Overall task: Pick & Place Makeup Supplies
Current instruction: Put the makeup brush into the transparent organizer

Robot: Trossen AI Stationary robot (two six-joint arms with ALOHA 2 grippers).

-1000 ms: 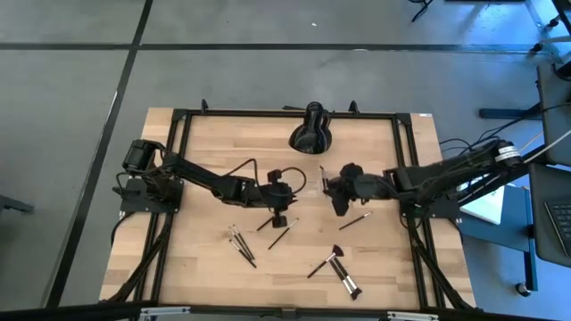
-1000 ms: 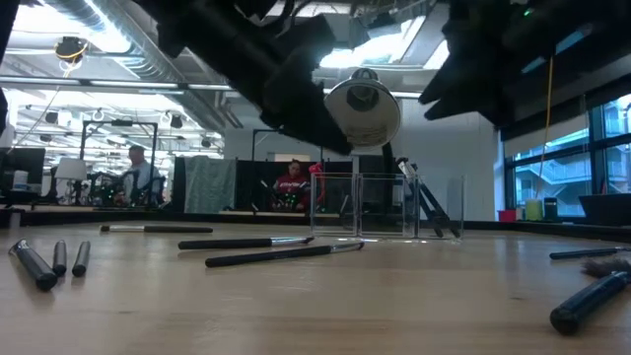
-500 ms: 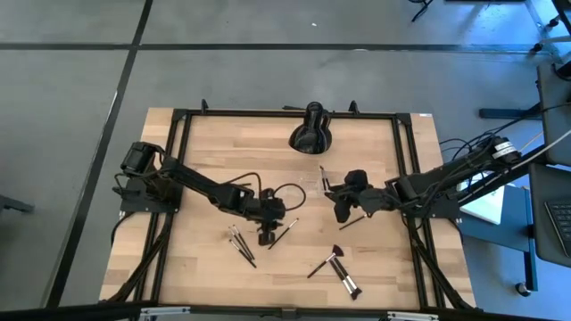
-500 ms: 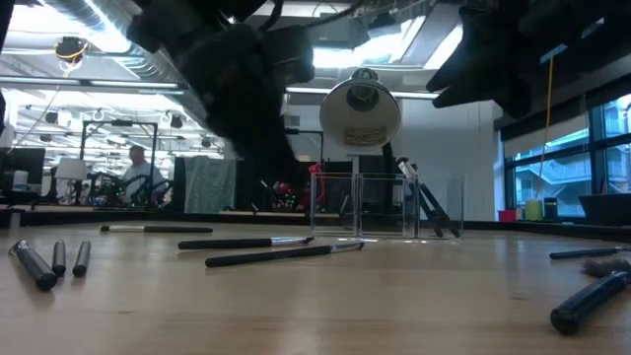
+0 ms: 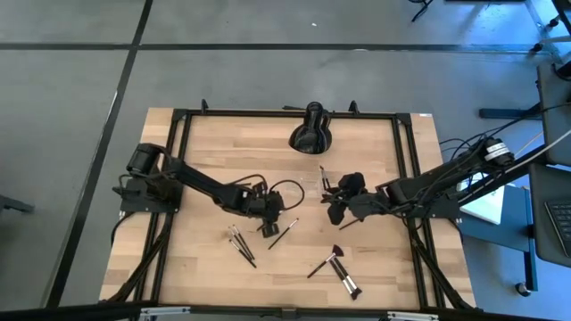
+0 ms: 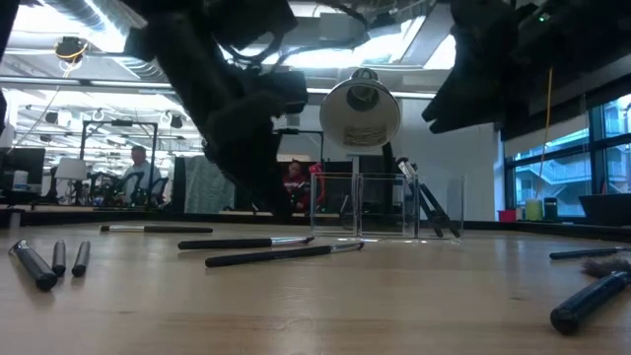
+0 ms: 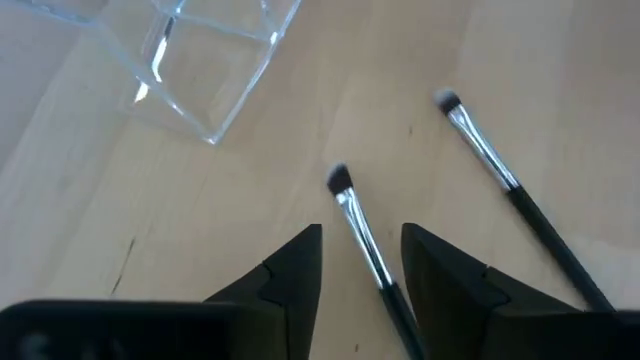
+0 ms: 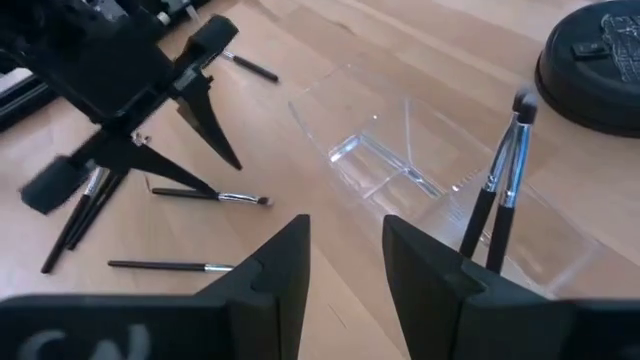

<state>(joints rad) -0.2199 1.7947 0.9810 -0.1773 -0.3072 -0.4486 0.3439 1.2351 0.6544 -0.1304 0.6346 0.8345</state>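
Observation:
Several dark-handled makeup brushes lie flat on the wooden table: one (image 5: 284, 234) by my left gripper, a cluster (image 5: 241, 245) toward the near left, and three near the front. Two brushes (image 8: 500, 190) stand in the clear organiser (image 8: 420, 170). My left gripper (image 5: 269, 227) is open and low over the table; in its wrist view its fingers stand on either side of a silver-ferruled brush (image 7: 355, 225), with a second brush (image 7: 500, 180) beside it. My right gripper (image 5: 336, 212) (image 8: 345, 225) is open, just in front of the organiser, holding nothing.
A large black rounded object (image 5: 311, 134) stands near the far edge behind the organiser (image 5: 312, 183). A black frame (image 5: 178, 178) borders the table at left, right and far sides. Bare wood lies toward the near left. People sit in the room beyond (image 6: 138, 173).
My left gripper has moved toward the near edge and dropped down over the brushes at the table's middle. My right gripper has shifted a little toward the near edge, away from the organiser. No brush has moved.

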